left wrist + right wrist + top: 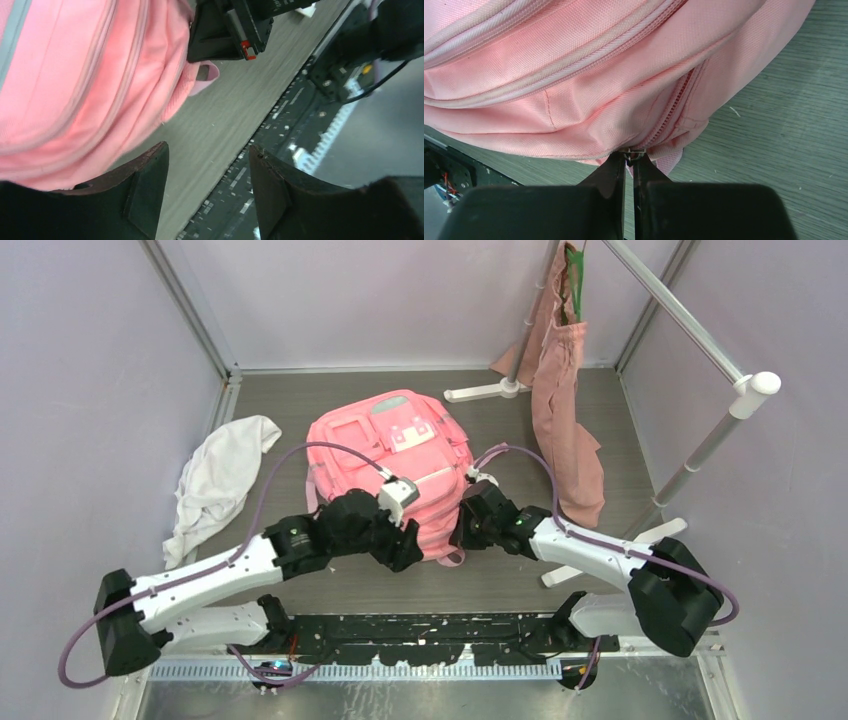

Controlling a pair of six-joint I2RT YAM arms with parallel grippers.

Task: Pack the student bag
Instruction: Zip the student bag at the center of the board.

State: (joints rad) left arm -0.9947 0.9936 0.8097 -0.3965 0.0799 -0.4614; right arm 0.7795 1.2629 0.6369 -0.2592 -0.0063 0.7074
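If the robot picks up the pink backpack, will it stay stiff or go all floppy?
Probably floppy: the backpack is soft woven cloth that creases and sags near its zips. It shouldn't roll; lying flat on the table, it would likely bunch or drag when pushed.

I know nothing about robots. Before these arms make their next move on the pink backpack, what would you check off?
1. The right gripper pinches the zipper pull: ok.
2. The left gripper holds the pink backpack steady: not ok, it is open beside it, gripping nothing.
3. The pink backpack lies flat on the table: ok.
4. Zipper opened enough for packing: not ok, it is still closed.
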